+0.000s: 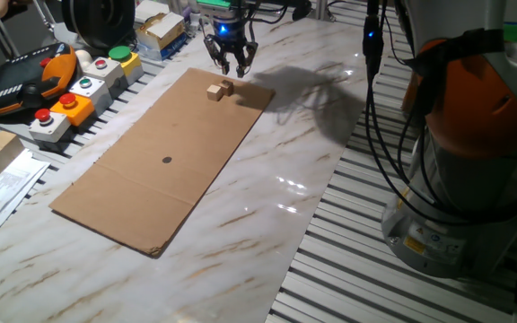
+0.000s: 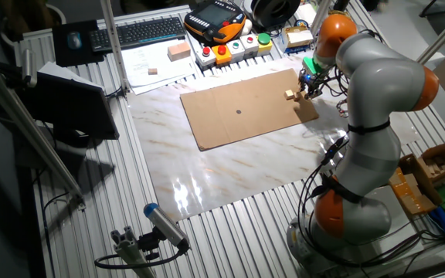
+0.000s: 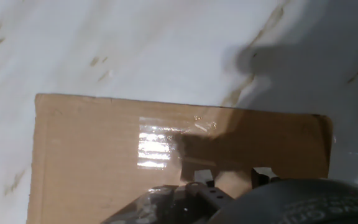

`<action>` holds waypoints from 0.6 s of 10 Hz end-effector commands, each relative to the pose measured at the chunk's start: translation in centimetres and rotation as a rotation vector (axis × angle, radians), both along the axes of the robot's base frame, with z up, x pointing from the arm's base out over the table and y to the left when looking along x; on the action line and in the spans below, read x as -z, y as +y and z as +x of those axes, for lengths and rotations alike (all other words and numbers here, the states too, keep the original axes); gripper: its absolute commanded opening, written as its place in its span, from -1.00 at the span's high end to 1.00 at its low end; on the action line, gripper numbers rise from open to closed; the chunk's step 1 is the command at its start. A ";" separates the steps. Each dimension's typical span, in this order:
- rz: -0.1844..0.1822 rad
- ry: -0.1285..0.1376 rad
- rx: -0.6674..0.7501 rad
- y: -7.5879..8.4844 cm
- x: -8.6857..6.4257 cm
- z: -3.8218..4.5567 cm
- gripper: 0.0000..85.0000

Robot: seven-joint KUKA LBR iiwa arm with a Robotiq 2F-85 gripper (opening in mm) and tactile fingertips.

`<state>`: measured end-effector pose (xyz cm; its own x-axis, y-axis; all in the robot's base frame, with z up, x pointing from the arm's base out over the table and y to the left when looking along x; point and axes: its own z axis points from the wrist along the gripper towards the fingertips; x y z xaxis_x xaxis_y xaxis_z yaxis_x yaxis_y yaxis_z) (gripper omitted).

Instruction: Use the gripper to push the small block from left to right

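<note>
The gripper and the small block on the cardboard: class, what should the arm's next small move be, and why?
Probably lower the gripper to cardboard level beside the block. It hangs just beyond the block near the sheet's far edge, apparently above and apart from it, so it must come level before pushing sideways. The jaws are part open.

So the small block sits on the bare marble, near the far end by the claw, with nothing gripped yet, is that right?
Not quite. The small block sits on the cardboard sheet, not on bare marble; one fixed view shows it near the sheet's far end. The rest holds: the claw is close by and grips nothing.
</note>
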<state>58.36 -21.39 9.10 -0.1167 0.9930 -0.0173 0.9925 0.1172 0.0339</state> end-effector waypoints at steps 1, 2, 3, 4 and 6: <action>0.010 0.000 0.000 0.0 0.0 0.00 0.07; 0.024 0.003 0.008 0.0 0.0 0.00 0.07; 0.022 0.012 0.026 0.0 0.0 0.00 0.09; 0.013 0.014 0.043 0.0 0.0 0.00 0.09; 0.025 0.021 0.047 0.0 0.0 0.00 0.11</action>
